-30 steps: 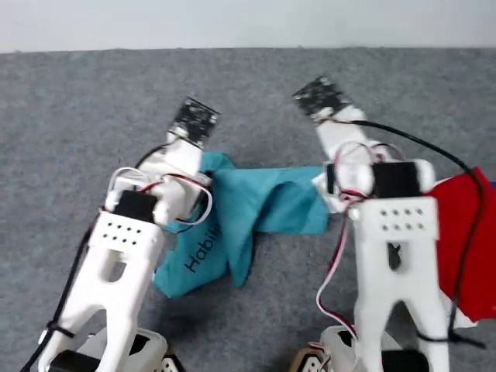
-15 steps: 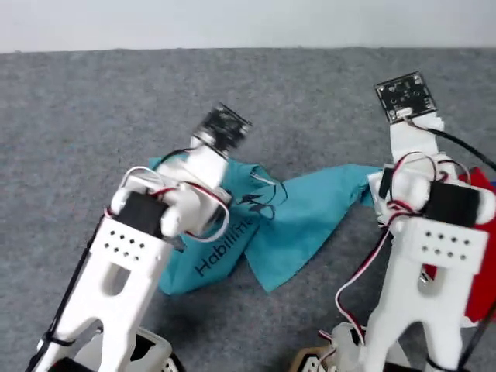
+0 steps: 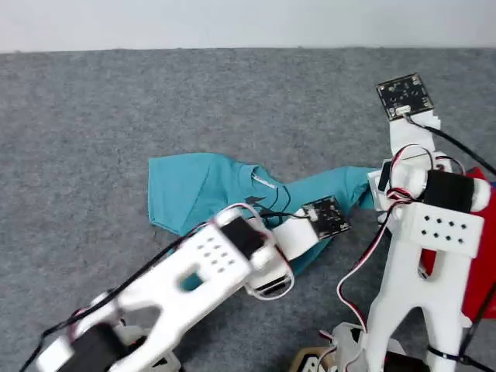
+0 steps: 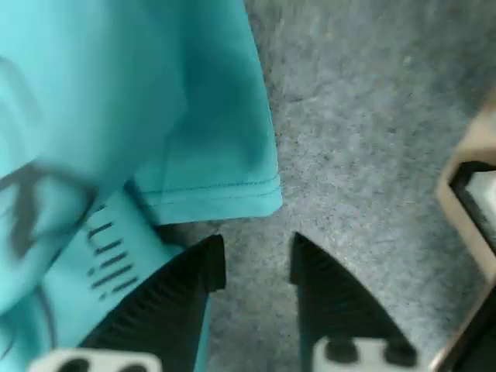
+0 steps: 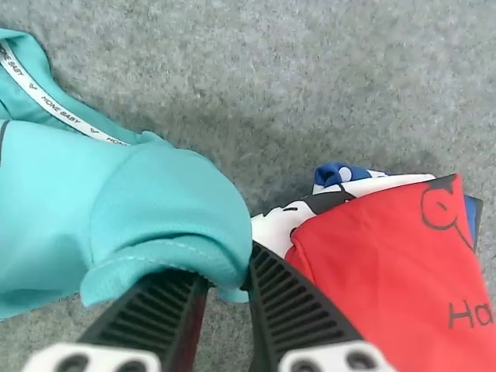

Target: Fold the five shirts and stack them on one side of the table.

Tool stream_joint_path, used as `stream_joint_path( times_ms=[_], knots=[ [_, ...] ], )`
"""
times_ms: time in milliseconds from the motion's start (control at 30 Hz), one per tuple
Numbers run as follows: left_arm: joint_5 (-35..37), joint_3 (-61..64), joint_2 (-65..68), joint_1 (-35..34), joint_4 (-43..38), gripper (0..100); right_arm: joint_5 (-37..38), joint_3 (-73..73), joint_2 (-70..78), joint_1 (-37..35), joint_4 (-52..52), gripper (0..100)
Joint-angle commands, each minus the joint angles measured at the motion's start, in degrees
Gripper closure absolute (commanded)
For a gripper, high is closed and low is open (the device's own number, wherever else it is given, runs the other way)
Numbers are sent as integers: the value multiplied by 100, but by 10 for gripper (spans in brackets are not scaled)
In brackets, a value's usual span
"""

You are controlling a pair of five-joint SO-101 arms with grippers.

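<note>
In the high view, a teal fabric shirt with dark print [image 3: 194,190] is lying crumpled near the middle of the grey carpeted table [image 3: 85,116]. One end is spreading flat toward the left, and the other is stretching as a twisted band toward the right arm [image 3: 434,225]. The left arm [image 3: 225,263] is leaning across the shirt's near edge. A red shirt [image 3: 482,232] is lying at the table's right edge, partly behind the right arm.

In the left wrist view, the left gripper [image 4: 256,252] is hanging over the grey surface. Its black ribbed fingers [image 4: 186,287] are standing a narrow gap apart and holding nothing, and the shirt's stitched hem is lying just beside the fingertips.

In the right wrist view, the right gripper [image 5: 226,273] is pinching a rounded fold of the teal shirt between closed fingers. Just beside it, the red shirt is resting on a white and blue garment [image 5: 341,177] whose edges are peeking out beneath.
</note>
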Motion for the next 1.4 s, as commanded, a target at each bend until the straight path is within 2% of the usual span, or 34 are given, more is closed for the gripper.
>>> stream_joint_path(
  times_ms=[0,167,333,500,733,900,1133,1367],
  knots=[
    [26,-848,1310,62,237,776,-70,-9,13,40,-57,989],
    [-9,-2501,2875,9,1169,791,-70,9,13,31,-40,989],
    [0,-3231,3912,-18,1090,794,-70,88,13,31,40,989],
    [0,-3618,4404,-123,1046,799,-79,484,4,31,4,989],
    [-9,-4092,4844,-712,1081,987,-79,519,4,22,4,989],
    [-237,-4163,4756,-1037,1310,986,-79,545,4,22,4,989],
    [-844,-4418,3525,-1125,2330,987,-79,527,4,22,-40,989],
    [-809,-4409,2532,-1468,2347,987,-79,527,4,40,-57,989]
  ],
)
